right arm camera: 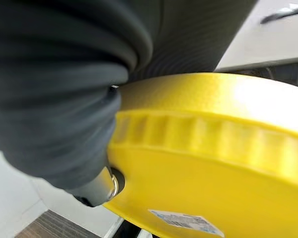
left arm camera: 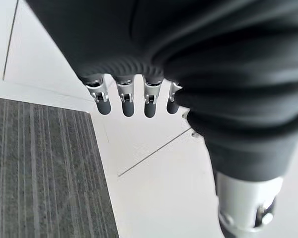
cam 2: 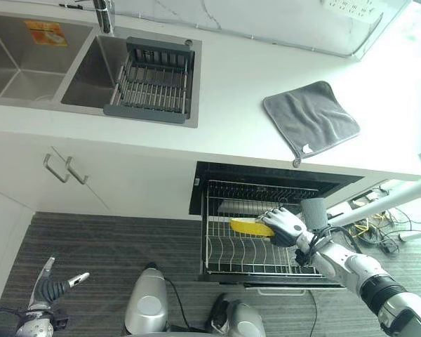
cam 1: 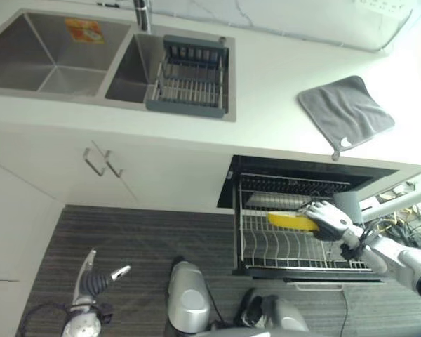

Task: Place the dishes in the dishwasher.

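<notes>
Your right hand [cam 2: 286, 226] has its fingers curled round the yellow plate [cam 2: 250, 227] over the dishwasher rack [cam 2: 245, 256]; your left hand [left arm camera: 134, 96] hangs with fingers straight.

Kitchen. Steel double sink [cam 1: 56, 60] with drying rack [cam 1: 189, 77] set in white desk [cam 1: 266, 91]; cabinet doors [cam 1: 98, 168] below; open dishwasher [cam 1: 295, 225]; grey cloth [cam 1: 345, 112].

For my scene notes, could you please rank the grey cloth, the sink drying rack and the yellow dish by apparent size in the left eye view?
1. grey cloth and sink drying rack: look about alike, so unranked.
2. yellow dish, smallest, held by the right hand over the dishwasher rack.
</notes>
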Motion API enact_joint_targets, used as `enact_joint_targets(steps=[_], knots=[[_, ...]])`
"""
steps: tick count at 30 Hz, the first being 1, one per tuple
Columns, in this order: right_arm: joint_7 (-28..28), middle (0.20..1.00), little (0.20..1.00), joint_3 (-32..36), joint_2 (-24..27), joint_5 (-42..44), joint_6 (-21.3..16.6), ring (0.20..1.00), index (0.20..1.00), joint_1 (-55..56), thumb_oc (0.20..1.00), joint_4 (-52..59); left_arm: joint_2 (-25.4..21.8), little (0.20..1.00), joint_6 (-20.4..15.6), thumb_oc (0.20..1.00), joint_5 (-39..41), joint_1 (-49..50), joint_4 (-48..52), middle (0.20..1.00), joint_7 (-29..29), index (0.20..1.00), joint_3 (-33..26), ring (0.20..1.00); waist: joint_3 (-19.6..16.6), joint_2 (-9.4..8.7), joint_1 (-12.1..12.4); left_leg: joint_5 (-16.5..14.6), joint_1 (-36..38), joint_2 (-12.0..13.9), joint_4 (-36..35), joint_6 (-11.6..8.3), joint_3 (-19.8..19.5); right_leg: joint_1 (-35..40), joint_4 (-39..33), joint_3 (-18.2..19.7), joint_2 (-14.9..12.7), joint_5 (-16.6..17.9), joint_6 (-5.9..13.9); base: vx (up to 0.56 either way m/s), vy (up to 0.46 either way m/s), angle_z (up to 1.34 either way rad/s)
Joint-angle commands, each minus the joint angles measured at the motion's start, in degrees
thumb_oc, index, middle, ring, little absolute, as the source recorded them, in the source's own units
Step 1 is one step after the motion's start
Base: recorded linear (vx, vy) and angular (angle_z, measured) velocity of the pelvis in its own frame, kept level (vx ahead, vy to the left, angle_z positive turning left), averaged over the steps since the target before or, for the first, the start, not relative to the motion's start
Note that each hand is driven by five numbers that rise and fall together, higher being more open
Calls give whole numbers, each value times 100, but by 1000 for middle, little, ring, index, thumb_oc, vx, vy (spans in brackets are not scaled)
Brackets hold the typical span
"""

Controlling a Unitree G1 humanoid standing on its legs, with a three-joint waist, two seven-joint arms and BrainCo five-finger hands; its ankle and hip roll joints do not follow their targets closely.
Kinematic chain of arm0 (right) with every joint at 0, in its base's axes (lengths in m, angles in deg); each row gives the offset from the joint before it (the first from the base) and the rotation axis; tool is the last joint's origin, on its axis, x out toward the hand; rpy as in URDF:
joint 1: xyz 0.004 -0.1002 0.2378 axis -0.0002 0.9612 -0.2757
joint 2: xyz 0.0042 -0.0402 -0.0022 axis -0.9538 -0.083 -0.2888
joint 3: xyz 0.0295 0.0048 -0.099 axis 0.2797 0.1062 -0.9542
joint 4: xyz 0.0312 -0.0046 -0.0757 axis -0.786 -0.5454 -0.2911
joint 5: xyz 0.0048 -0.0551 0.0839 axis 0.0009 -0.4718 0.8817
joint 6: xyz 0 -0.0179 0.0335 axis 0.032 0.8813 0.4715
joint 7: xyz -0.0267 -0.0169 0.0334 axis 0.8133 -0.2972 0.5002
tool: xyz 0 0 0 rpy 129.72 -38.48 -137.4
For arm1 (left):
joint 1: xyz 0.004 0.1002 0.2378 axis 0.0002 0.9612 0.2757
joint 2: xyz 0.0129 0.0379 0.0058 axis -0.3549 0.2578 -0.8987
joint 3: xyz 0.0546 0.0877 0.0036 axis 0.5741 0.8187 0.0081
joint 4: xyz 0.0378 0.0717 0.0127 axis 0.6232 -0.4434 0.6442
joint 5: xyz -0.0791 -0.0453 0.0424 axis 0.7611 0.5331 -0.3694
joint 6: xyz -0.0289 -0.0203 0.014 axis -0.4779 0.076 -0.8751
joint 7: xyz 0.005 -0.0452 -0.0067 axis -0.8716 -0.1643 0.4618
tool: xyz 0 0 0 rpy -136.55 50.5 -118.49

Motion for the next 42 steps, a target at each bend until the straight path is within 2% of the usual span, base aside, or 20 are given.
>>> enact_joint_targets(steps=[1, 6, 11, 15, 21, 24, 27, 28, 33, 34, 36, 39, 40, 42], knots=[[404, 200, 200, 201, -67, 9, -85, 200, 200, -191, 200, -1, -343, 1000, -13, 1000, -268, 382, 465, 1000, 33, 1000, -45, 1000, -233, -8, 183, 467, -941, -220, 839, 261, -29, 546, -746, 101, 473, 570, -154, 33, -55, 0], [1186, 200, 200, 14, -198, -707, 110, 200, 200, -316, 200, -167, -422, 1000, 11, 1000, -388, 422, 545, 1000, -51, 1000, -8, 1000, -196, 37, 269, 545, -917, -199, 873, 270, -91, 642, -755, 130, 520, 603, -158, 79, -31, 4], [1539, 200, 200, -102, -488, -856, 344, 200, 200, -460, 200, -517, -600, 1000, 56, 1000, -460, 493, 692, 1000, 10, 1000, -9, 1000, -52, 118, 395, 523, -1002, -219, 971, 299, -176, 595, -635, 93, 491, 659, -143, 43, -35, 7], [1616, 200, 200, -142, -606, -742, 557, 200, 200, -728, 200, -769, -831, 1000, 141, 1000, -474, 531, 867, 1000, 10, 1000, -61, 1000, 170, 201, 511, 399, -1212, -259, 1184, 330, -334, 319, -318, 37, 412, 710, -139, -21, -45, 11], [1516, 200, 200, -270, -585, -517, 802, 200, 200, -1201, 200, -882, -1108, 1000, 31, 1000, -329, 501, 984, 1000, 127, 1000, -170, 1000, 437, 247, 606, 327, -1505, -305, 1254, 377, -424, 1, -103, -40, 329, 780, -116, -81, -53, 13], [1572, 200, 200, -261, -568, -455, 879, 200, 200, -1259, 200, -977, -1221, 1000, -9, 1000, -256, 505, 1112, 1000, 204, 1000, -193, 1000, 439, 244, 640, 127, -1679, -317, 1389, 423, -456, -204, 36, -66, 271, 799, -77, -41, -35, 4], [1578, 200, 200, -249, -550, -381, 993, 200, 200, -1320, 200, -1062, -1325, 1000, 4, 1000, -138, 491, 1247, 1000, 230, 1000, -203, 1000, 439, 244, 646, 94, -1864, -325, 1475, 432, -489, -387, 98, -109, 230, 826, -63, -96, -41, 6], [1600, 200, 200, -239, -508, -264, 1111, 200, 200, -1342, 200, -1078, -1421, 1000, 27, 1000, -43, 467, 1370, 1000, 257, 1000, -246, 1000, 439, 232, 634, 84, -2029, -346, 1514, 451, -508, -579, 131, -134, 209, 861, -51, -140, -50, 5], [1676, 200, 200, -231, -388, -102, 1225, 200, 200, -1464, 200, -1216, -1553, 1000, -17, 1000, 106, 374, 1451, 1000, 225, 1000, -272, 1000, 439, 247, 589, 60, -2410, -425, 1643, 493, -578, -1085, 328, -164, 140, 896, -48, -143, -50, 1], [1763, 200, 200, -243, -385, 34, 1318, 200, 200, -1588, 200, -1322, -1619, 1000, -115, 1000, 151, 283, 1431, 1000, 249, 1000, -307, 1000, 439, 258, 565, 47, -2612, -465, 1675, 532, -593, -1408, 463, -187, 95, 889, -47, -256, -48, 3], [1711, 200, 200, -293, -241, 127, 1342, 200, 200, -1818, 200, -1424, -1645, 1000, -195, 1000, 289, 142, 1446, 1000, 199, 1000, -255, 1000, 439, 353, 499, 83, -2869, -499, 1656, 542, -591, -1789, 570, -204, 35, 887, -65, -312, 44, 5], [1459, 200, 200, -400, -19, 420, 1401, 200, 200, -2144, 200, -1495, -1565, 1000, -118, 1000, 489, -59, 1538, 1000, 83, 1000, -154, 1000, 439, 482, 410, 80, -3142, -566, 1658, 577, -550, -2243, 701, -147, -65, 847, -94, -238, 112, -3], [1362, 200, 200, -424, 15, 510, 1417, 200, 200, -2231, 200, -1529, -1533, 1000, -119, 1000, 505, -91, 1540, 1000, 77, 1000, -102, 1000, 439, 521, 387, -87, -3110, -573, 1695, 547, -552, -2294, 785, -58, -82, 718, -32, -126, 80, -3], [1305, 200, 200, -447, 59, 572, 1422, 200, 200, -2327, 200, -1556, -1507, 1000, -133, 1000, 531, -140, 1538, 1000, 51, 1000, -56, 1000, 439, 542, 371, -98, -3154, -561, 1683, 547, -530, -2397, 804, -37, -99, 707, -30, -122, 59, -16]])
